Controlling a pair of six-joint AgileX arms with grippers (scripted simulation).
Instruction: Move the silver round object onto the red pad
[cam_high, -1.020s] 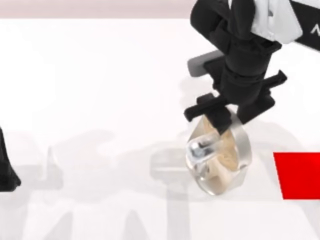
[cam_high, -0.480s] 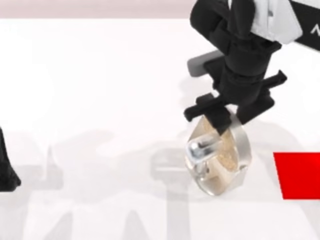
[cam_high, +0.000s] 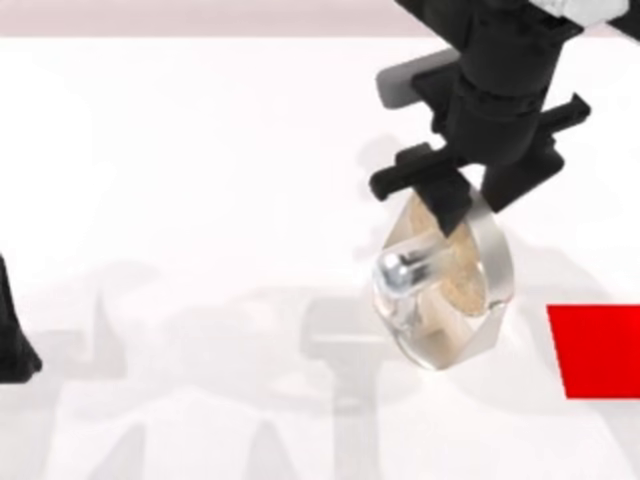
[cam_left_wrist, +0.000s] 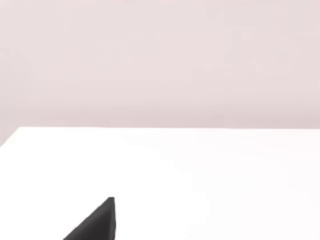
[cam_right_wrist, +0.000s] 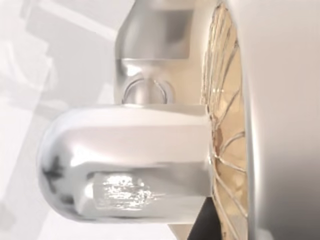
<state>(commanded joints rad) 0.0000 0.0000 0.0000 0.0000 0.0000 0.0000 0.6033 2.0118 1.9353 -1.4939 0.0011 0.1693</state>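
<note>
The silver round object (cam_high: 445, 290) is held on edge right of centre in the top view, pinched at its rim by the right gripper (cam_high: 462, 205) — the red pad (cam_high: 598, 351) lies apart at the right edge. The left gripper (cam_high: 12, 335) is parked at the left edge; its state cannot be told.

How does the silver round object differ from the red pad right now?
The silver round object is shiny metal with a knob, standing on edge and held at its top rim by the right gripper; the red pad is a plain flat patch lying on the table at the right edge, untouched. The disc sits left of the pad, apart from it.
</note>
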